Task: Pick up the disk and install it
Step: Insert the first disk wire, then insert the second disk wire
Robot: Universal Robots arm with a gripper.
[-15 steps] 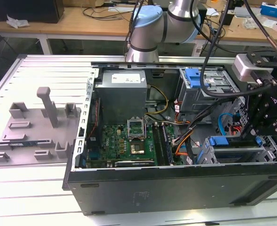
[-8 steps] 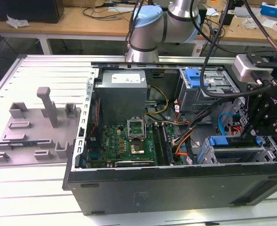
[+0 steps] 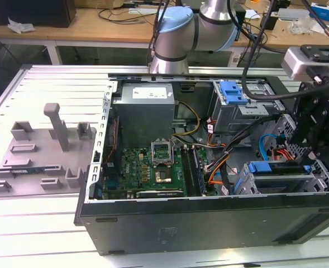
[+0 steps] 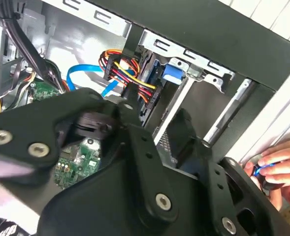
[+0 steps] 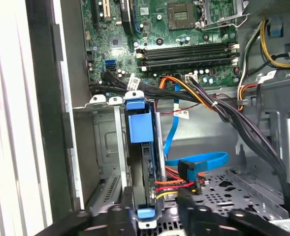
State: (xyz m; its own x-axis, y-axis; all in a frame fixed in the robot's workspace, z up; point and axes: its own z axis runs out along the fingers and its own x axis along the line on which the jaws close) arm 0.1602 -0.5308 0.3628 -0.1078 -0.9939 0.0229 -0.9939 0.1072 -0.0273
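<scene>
1. Gripper (image 5: 157,216): black fingers low in the first wrist view, set either side of the disk's near edge. Whether they grip or merely flank it I cannot tell; the contact is cut off by the frame edge.
2. Disk (image 5: 145,167): standing on edge in the drive cage (image 5: 103,147), blue frame and blue tab uppermost, another blue tab at the near end between the fingers. In the exterior view the disk (image 3: 279,170) lies in the cage at the case's corner on the exterior view's right, blue rail visible.
3. Red, yellow and orange wires (image 5: 172,187) and a blue flat cable (image 5: 204,162) lie just beside the disk.
4. Arm: grey-and-blue elbow joint (image 3: 178,36) behind the computer case (image 3: 209,220); the black wrist assembly (image 3: 318,123) reaches down over the case at the exterior view's right.
5. In the second wrist view, black linkage (image 4: 135,182) covers most of the foreground but the fingertips show beyond it.
6. A person's hand (image 4: 277,164) shows at the case's edge in the second wrist view, fingers on something small and blue, hard to make out.
7. Motherboard (image 3: 147,167) lies exposed in the open case.
</scene>
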